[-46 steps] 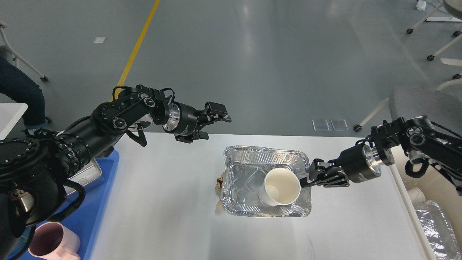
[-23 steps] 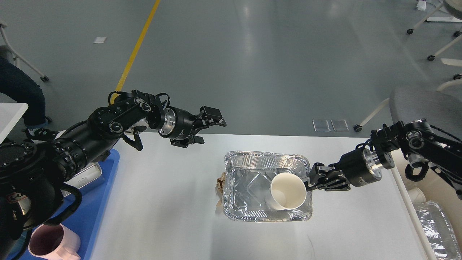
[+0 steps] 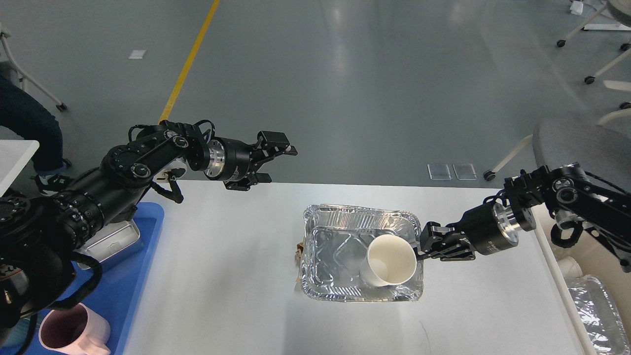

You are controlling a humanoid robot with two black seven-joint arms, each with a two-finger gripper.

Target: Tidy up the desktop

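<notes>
- Desktop point(image 3: 222, 276): wide white top filling the lower half of the head view, matte, rounded near corner at the left by the blue tray point(image 3: 133, 286).
- Foil tray point(image 3: 335, 251) is held up right of centre above the desktop; a white paper cup point(image 3: 389, 260) lies tipped inside it, mouth up and toward the camera, against the tray's right wall.
- Brown paper scrap point(image 3: 298, 252) pokes out at the tray's left wall, lying on the desktop below it; what it is, hard to say at this size.
- Right gripper point(image 3: 425, 242) raised at the tray's right rim, jaws closed on the foil edge as best I can judge; the contact is dark and partly hidden by the cup.
- Left gripper point(image 3: 276, 158) raised above the desktop's far edge, jaws parted, holding nothing.
- Pink mug point(image 3: 74, 333) and a metal box point(image 3: 113, 241) rest in the blue tray at the left.
- Handling, my judgement: foil is light, thin, crumples readily; rim is the stiffest hold. A one-sided lift may sag and roll the cup out. Cup light, crushable; pinch its wall gently near the lip.
- Desktop itself rigid, smooth; things slide easily.
</notes>
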